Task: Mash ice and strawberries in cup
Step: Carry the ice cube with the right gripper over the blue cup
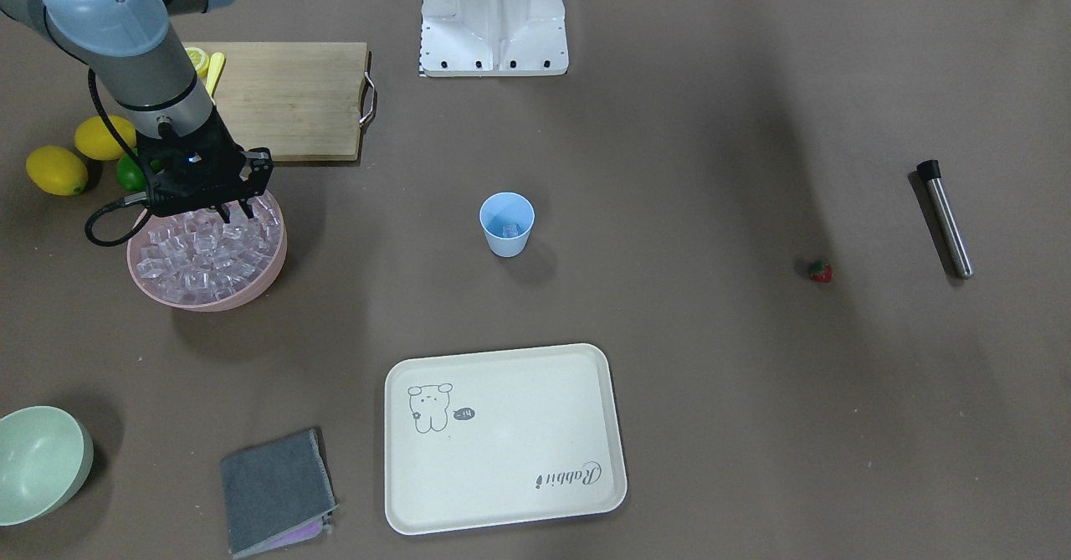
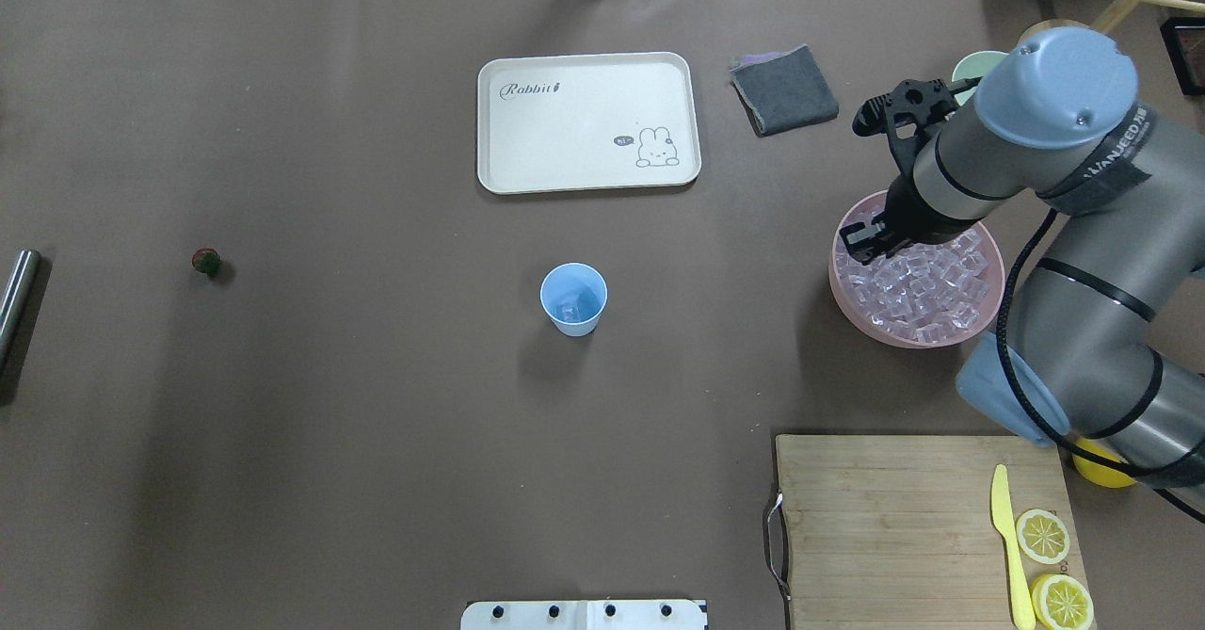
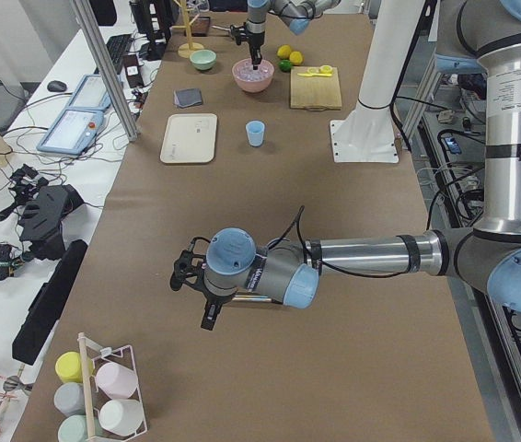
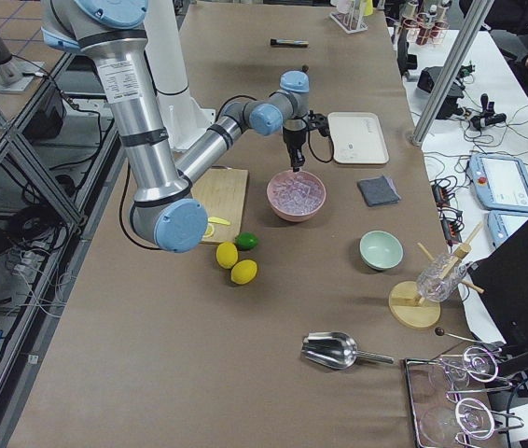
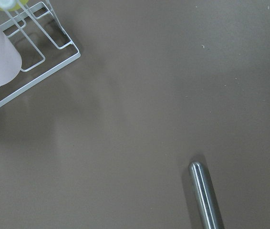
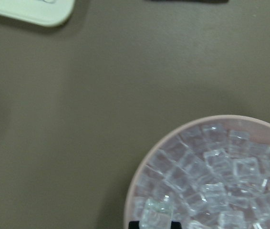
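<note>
The light-blue cup (image 1: 506, 225) stands upright mid-table with an ice cube (image 2: 568, 310) inside. A pink bowl (image 1: 209, 302) is heaped with ice (image 1: 201, 254). My right gripper (image 1: 230, 213) hangs just over the bowl's rim side; in the right wrist view its fingertips (image 6: 134, 224) are shut on one ice cube (image 6: 156, 212). The strawberry (image 1: 821, 271) lies alone far across the table. My left gripper (image 3: 207, 316) shows only in the exterior left view, low over the table near a steel rod (image 5: 205, 198); I cannot tell if it is open or shut.
A cream tray (image 1: 502, 439), a grey cloth (image 1: 276, 489) and a pale-green bowl (image 1: 42, 459) lie beyond the cup. A cutting board (image 1: 284, 100), lemons (image 1: 57, 170) and a lime (image 1: 130, 173) sit beside the pink bowl. A wire cup rack (image 5: 30, 52) is near my left wrist.
</note>
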